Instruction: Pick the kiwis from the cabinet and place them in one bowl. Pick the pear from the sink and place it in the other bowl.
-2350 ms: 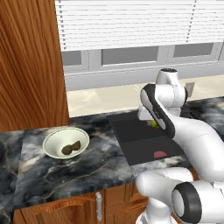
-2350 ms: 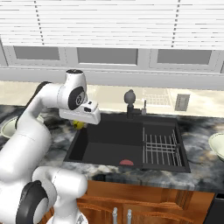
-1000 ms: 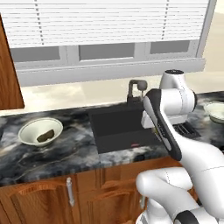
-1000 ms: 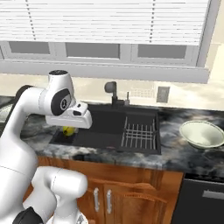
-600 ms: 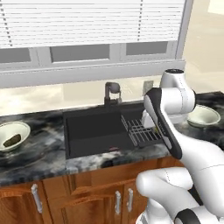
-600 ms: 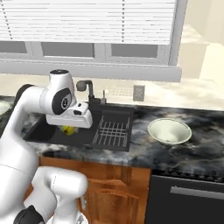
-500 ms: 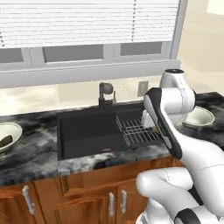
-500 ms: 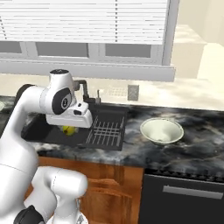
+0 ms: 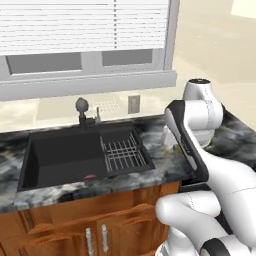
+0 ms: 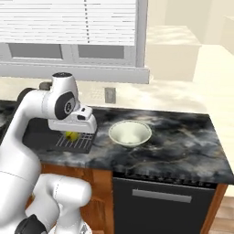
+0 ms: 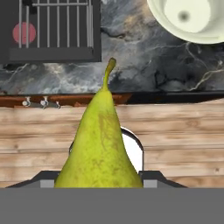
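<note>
Left base view: black rectangular sink (image 9: 75,155), grey wire rack (image 9: 124,153) on its right side, set in the dark marbled bench (image 9: 165,167).

Right base view: the hand (image 10: 71,135) grips the yellow-green pear (image 10: 71,135) above the rack; the round off-white bowl (image 10: 130,133) sits nearby, empty, with bare bench beyond.

Hand view: the pear's thin stem points at the bench edge.

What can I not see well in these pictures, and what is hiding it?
- Pincer fingertips: in the hand view the pear partly covers them.
- Pear in the right base view: just a yellow-green bit peeks out under the white hand.
- Bowl: cut off by the hand view's top and right edges.
- Reddish-pink thing in the sink: too small to identify.
</note>
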